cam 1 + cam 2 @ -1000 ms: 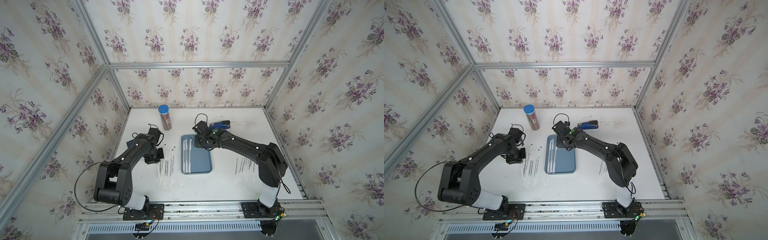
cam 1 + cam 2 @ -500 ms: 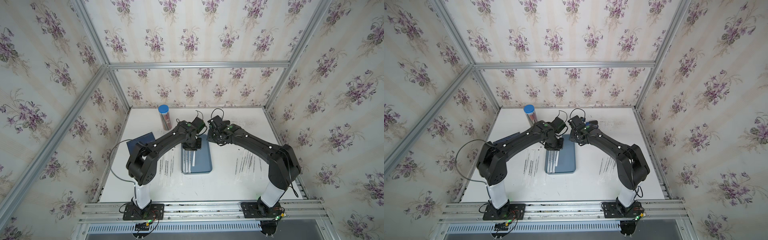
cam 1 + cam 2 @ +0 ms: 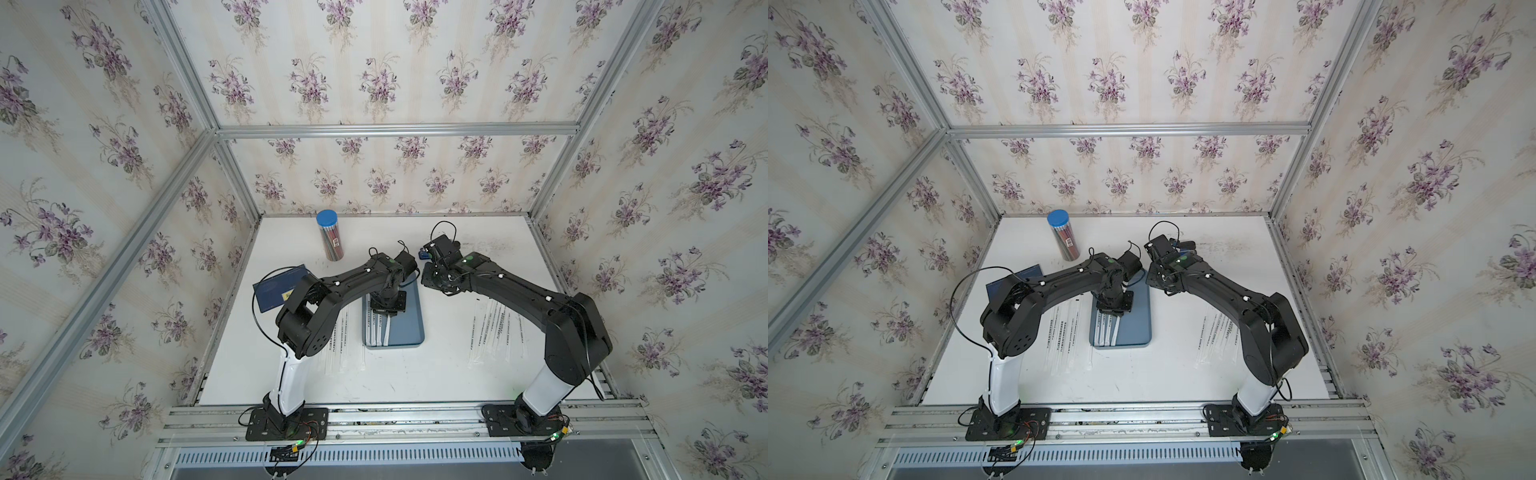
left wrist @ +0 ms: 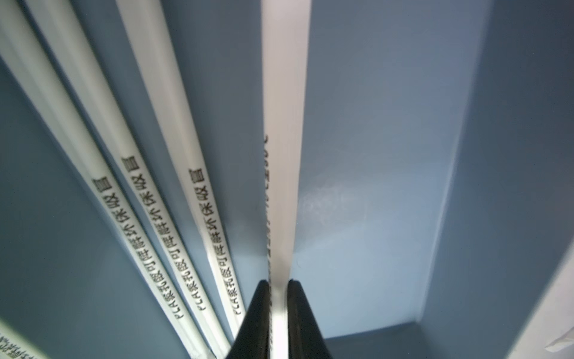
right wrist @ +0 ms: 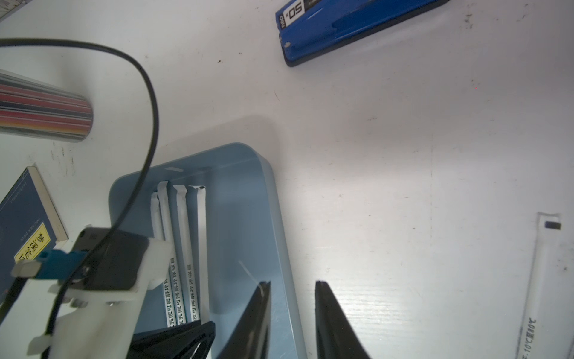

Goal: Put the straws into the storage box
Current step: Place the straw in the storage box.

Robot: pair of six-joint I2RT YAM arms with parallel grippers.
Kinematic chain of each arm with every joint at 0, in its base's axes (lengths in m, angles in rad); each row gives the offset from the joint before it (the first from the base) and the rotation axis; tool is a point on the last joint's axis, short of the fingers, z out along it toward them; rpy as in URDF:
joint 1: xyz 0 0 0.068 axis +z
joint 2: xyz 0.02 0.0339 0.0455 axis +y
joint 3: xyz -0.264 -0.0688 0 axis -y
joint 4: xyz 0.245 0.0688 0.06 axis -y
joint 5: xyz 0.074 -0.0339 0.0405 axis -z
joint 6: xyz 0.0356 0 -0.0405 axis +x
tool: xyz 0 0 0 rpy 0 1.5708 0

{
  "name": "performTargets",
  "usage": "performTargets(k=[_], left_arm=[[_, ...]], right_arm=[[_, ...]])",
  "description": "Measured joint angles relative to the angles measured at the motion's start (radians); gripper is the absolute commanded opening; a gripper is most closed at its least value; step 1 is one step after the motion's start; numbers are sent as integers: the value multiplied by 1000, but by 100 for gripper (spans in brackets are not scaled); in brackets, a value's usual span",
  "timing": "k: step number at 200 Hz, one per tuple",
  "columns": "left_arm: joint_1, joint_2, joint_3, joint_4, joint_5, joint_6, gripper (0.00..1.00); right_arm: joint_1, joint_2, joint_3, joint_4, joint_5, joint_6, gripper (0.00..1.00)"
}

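Blue storage box with straws

In both top views my left arm covers the far end of the storage box. The straw pinched in my left gripper is blurred, its print unreadable. My right wrist hides most of the blue stapler.

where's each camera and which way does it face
top views: high over the front rail, facing down on the table; both arms show
left wrist: behind left gripper, facing into the storage box; fingertips pinch a straw
right wrist: behind right gripper, facing storage box and table; open fingertips show
wrist views share the boxed straws
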Motion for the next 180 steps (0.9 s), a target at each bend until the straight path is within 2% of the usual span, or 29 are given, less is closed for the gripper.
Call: performTargets(k=[77, 113, 128, 167, 180], left_arm=[[32, -2, -62, 33, -15, -29, 17], [31, -4, -59, 44, -14, -35, 26], [31, -19, -58, 47, -8, -35, 32], [34, -94, -45, 41, -11, -33, 36], [37, -125, -43, 28, -13, -31, 40]], right_arm=[[6, 4, 1, 11, 0, 0, 29], [6, 6, 1, 11, 0, 0, 29], [6, 6, -1, 11, 0, -1, 29], [-11, -29, -37, -6, 2, -8, 29], [-23, -60, -66, -24, 8, -11, 30]])
